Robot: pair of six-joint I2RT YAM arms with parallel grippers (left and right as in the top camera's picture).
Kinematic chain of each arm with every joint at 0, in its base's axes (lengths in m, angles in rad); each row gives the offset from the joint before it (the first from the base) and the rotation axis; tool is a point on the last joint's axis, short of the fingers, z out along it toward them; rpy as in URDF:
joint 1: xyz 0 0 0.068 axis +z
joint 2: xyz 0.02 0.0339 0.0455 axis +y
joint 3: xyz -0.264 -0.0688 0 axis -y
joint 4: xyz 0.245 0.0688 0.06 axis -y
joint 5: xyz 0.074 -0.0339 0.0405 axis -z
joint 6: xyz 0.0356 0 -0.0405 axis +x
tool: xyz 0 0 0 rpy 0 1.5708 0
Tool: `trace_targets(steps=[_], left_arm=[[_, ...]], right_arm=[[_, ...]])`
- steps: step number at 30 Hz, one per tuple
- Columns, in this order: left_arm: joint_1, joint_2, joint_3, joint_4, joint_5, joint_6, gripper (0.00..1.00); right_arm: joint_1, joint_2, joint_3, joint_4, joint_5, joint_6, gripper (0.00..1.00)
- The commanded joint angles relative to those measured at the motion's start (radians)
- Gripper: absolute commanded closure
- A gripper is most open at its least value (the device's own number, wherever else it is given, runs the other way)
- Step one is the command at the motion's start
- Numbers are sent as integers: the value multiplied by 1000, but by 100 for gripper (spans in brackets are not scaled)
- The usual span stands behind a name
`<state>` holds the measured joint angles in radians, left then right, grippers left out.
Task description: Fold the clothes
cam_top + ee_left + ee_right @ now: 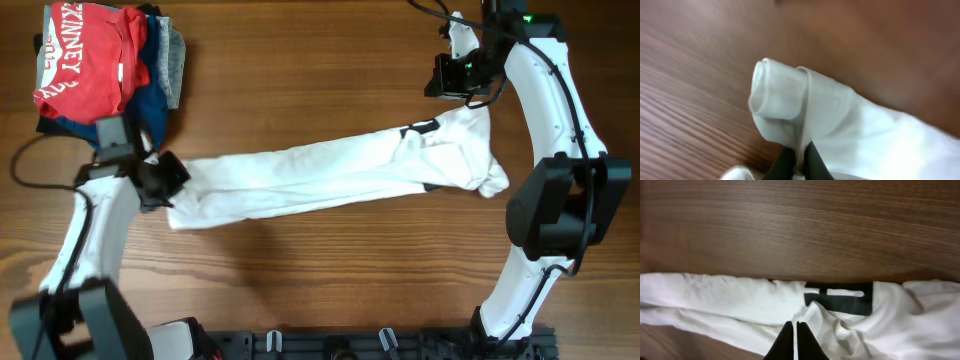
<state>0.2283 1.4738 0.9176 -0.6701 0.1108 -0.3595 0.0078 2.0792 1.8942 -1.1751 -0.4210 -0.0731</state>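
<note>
The white T-shirt (330, 170) lies pulled out into a long, bunched strip across the middle of the wooden table. Black lettering (420, 128) shows near its right end and in the right wrist view (840, 297). My left gripper (165, 185) is shut on the strip's left end. In the left wrist view, fabric (865, 135) is pinched between the fingers (800, 155), with a rolled hem just past them. My right gripper (478, 100) is shut at the strip's right end. The cloth (715, 300) lies below its empty fingertips (795, 325).
A pile of other clothes sits at the back left corner: a red T-shirt (85, 60) with white lettering on top of navy and grey garments (165, 65). A black cable (30, 165) loops beside the left arm. A black rail (380, 340) runs along the front edge.
</note>
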Motion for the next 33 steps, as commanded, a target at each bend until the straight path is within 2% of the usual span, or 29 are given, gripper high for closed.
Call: trace_targets(steps=[1, 13, 17, 20, 25, 33], left_arm=[[47, -44, 96, -39, -35, 52, 96], [63, -43, 205, -92, -150, 148, 96], [36, -43, 217, -105, -98, 147, 96], [-34, -32, 217, -105, -47, 132, 96], [-222, -20, 217, -75, -47, 51, 96], [-431, 46, 217, 11, -31, -20, 96]], right_arm=[[2, -22, -10, -33, -52, 2, 96], [2, -22, -73, -85, -105, -31, 96], [2, -22, -73, -66, -105, -29, 96], [2, -22, -73, -60, -105, -28, 96], [2, -22, -73, -48, -105, -29, 96], [2, -22, -73, -40, -105, -29, 96]])
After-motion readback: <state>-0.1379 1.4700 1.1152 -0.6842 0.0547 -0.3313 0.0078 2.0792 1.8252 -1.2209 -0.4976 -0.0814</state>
